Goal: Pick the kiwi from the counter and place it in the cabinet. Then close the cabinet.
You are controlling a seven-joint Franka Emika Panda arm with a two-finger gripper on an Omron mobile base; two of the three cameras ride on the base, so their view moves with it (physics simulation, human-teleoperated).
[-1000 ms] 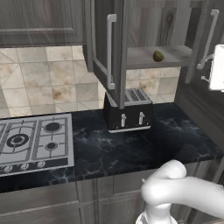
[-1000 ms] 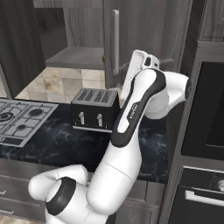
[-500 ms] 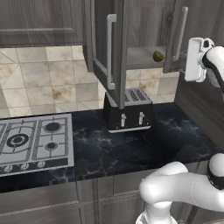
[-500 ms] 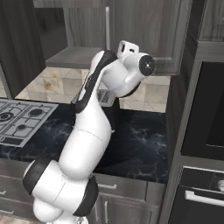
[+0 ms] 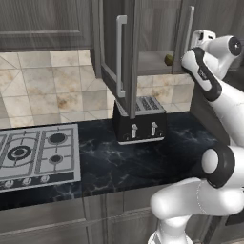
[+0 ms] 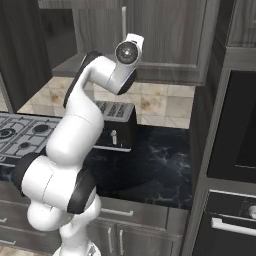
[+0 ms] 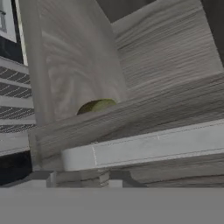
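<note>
The kiwi lies on the grey inner shelf of the cabinet, and its olive top peeks over a door edge in the hand view. The cabinet's left door stands wide open. Its right door is swung most of the way in, half covering the shelf. My gripper presses against that right door's outer face, near its silver bar handle. The small fingertips stand apart with nothing between them. The black counter lies below.
A black toaster stands on the counter under the open left door. The silver gas hob is set in at the left. A tall unit with a built-in oven borders the counter on the right.
My hand has swung left, and the right cabinet door has moved with it from wide open to nearly shut. The kiwi has stayed on the shelf.
</note>
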